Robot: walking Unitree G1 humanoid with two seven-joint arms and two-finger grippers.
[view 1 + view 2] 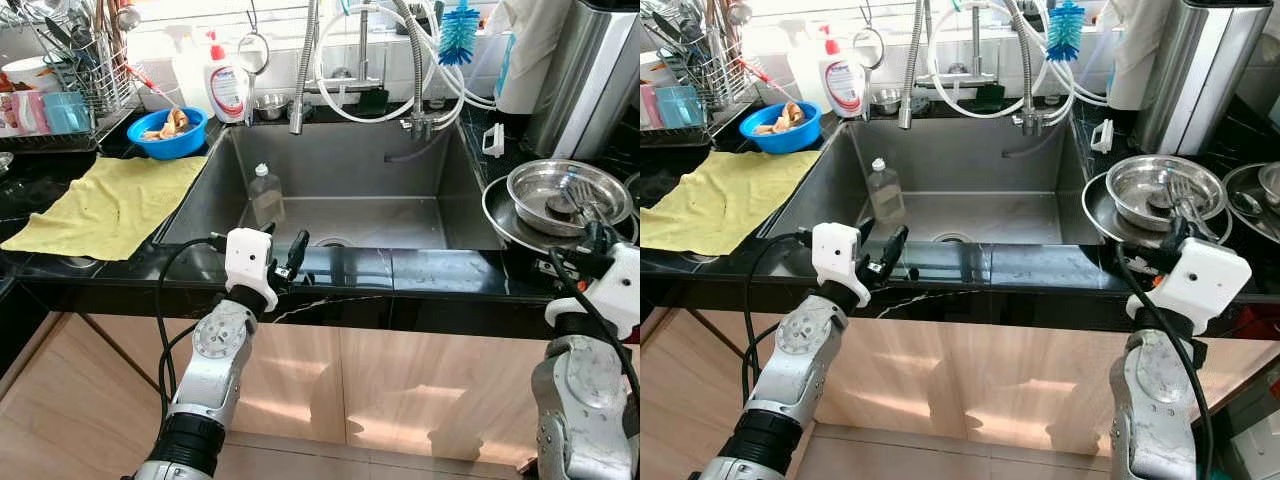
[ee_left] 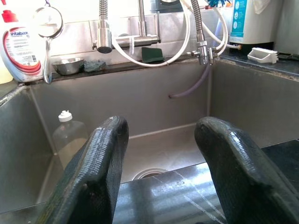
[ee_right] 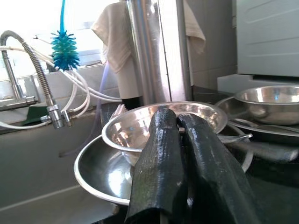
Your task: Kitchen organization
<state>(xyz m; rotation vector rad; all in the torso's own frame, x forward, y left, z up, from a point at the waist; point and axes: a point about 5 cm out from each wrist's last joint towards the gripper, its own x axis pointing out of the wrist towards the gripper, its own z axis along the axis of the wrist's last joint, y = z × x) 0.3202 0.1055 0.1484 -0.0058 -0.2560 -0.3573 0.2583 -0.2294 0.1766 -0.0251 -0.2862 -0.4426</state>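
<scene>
While bottle (image 1: pixel 266 195) stands upright, sink (image 1: pixel 400 170)

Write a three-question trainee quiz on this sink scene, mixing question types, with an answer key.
1. True or false: the clear plastic bottle stands inside the sink.
2. Which tool has its fingers spread apart?
A. left tool
B. right tool
3. Fill in: the blue bowl sits on the counter just behind the yellow ____.

Key: 1 true. 2 A; the right tool's fingers are pressed together in front of the stacked steel bowls. 3 cloth.
</scene>
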